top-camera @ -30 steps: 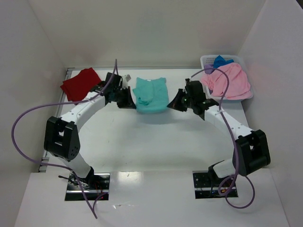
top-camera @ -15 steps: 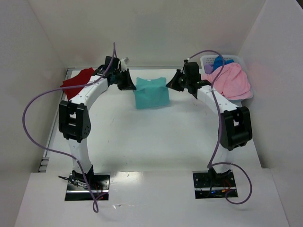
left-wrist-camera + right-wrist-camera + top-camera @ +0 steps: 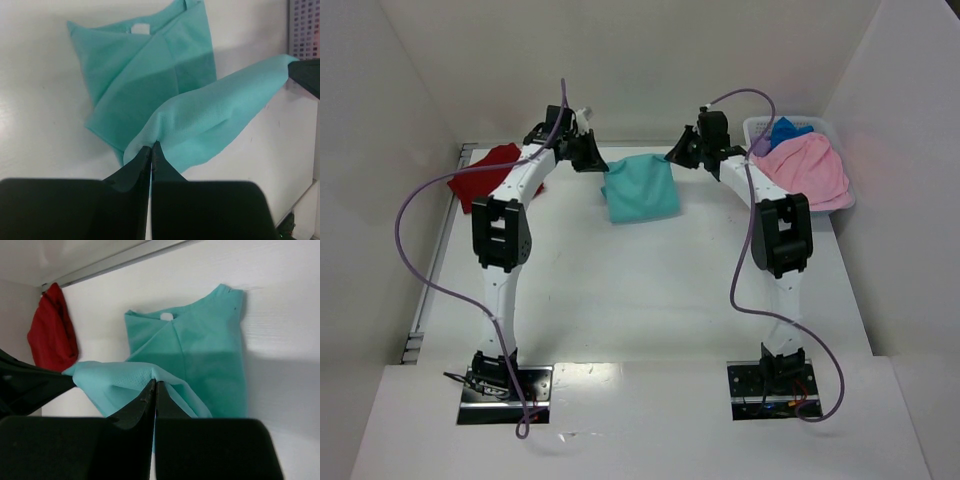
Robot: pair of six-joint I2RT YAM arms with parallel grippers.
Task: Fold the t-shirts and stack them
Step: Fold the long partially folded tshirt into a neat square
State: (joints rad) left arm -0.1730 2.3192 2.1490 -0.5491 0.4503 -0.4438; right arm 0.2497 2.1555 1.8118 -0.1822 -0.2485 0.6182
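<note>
The teal t-shirt [image 3: 640, 188] lies at the far middle of the table, its far edge lifted and stretched between both grippers. My left gripper [image 3: 601, 165] is shut on the shirt's left corner [image 3: 150, 142]. My right gripper [image 3: 672, 156] is shut on the right corner [image 3: 155, 379]. The rest of the teal shirt [image 3: 145, 70] lies folded on the table below, its neck label showing in the right wrist view [image 3: 200, 350]. The dark red t-shirt [image 3: 485, 176] lies folded at the far left [image 3: 50, 330]. A pink t-shirt [image 3: 805, 170] drapes over the basket, with blue [image 3: 787, 129] and purple [image 3: 761, 145] fabric behind it.
The white perforated basket [image 3: 756, 126] stands at the far right, its wall also showing in the left wrist view [image 3: 302, 27]. White walls close in the table on the back and both sides. Purple cables loop from both arms.
Both arms have stretched toward the far wall, carrying the teal shirt's near edge up and over toward its far side. The shirt now shows as a smaller folded shape.
</note>
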